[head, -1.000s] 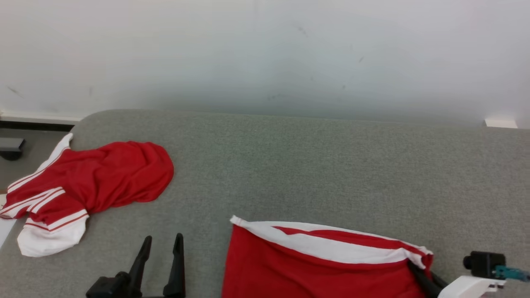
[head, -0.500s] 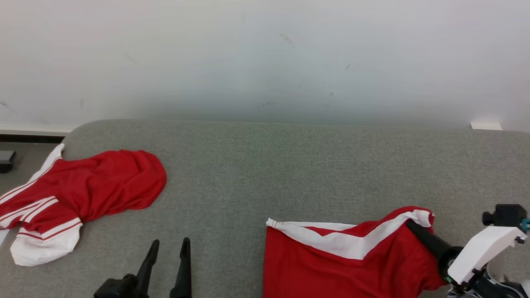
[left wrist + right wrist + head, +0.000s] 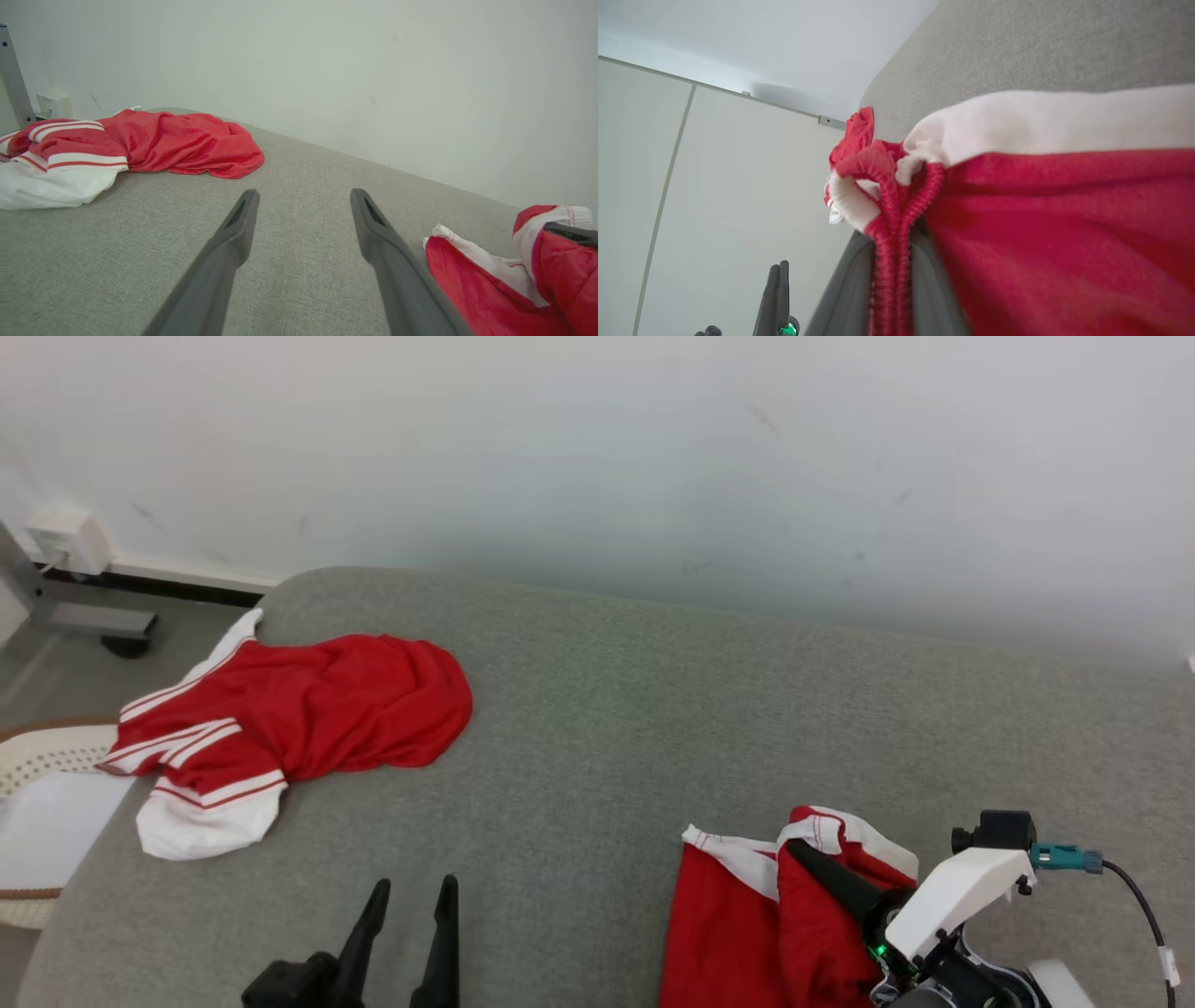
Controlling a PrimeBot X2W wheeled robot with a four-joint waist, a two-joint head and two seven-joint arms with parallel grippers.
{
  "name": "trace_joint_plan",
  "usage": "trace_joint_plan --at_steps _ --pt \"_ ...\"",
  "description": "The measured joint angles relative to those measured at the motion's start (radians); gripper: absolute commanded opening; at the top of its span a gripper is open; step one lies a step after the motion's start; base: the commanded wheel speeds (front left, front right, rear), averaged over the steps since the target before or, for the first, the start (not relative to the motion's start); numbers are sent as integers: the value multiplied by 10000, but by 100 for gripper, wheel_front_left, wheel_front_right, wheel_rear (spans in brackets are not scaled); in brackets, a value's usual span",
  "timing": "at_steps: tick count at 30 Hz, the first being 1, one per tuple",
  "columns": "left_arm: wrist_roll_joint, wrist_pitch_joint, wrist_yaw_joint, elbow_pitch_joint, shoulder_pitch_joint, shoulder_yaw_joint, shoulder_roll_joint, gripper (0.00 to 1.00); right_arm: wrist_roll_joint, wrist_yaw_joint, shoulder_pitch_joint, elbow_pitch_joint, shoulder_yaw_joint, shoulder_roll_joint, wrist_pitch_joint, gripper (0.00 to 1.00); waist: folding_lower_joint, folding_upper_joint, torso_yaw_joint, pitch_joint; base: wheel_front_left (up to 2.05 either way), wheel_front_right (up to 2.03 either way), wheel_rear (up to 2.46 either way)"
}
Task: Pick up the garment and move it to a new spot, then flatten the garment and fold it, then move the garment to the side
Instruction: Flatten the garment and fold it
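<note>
The garment (image 3: 738,924) is red with a white band and lies bunched at the near right of the grey padded table (image 3: 653,709). My right gripper (image 3: 805,847) is shut on its gathered elastic edge, holding that corner up off the table. The right wrist view shows the ribbed red edge (image 3: 891,275) pinched between the two fingers, with the white band (image 3: 1041,121) running off to the right. My left gripper (image 3: 414,889) hovers open and empty over bare table at the near centre-left, a short way left of the garment (image 3: 476,289).
A second red garment with white stripes (image 3: 308,714) lies crumpled at the table's far left corner. Past the left edge sits a pale woven basket (image 3: 37,756), with a metal stand foot (image 3: 93,621) behind it. A white wall runs behind the table.
The head camera has shifted. My right gripper has lifted the garment's corner and carried it inward, so the flat cloth is bunched and narrower. The left gripper stays open.
</note>
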Motion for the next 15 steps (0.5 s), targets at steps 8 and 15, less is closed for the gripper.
trace_joint_plan --at_steps 8,15 --pt "-59 0 0 125 -93 -15 0 100 516 -2 -802 1733 932 77 -871 100 0 0 578 152 0 0 0" --pt "-42 0 2 125 -90 88 -2 100 1595 0 -1137 1432 2011 98 -1590 100 0 0 311 93 0 0 0"
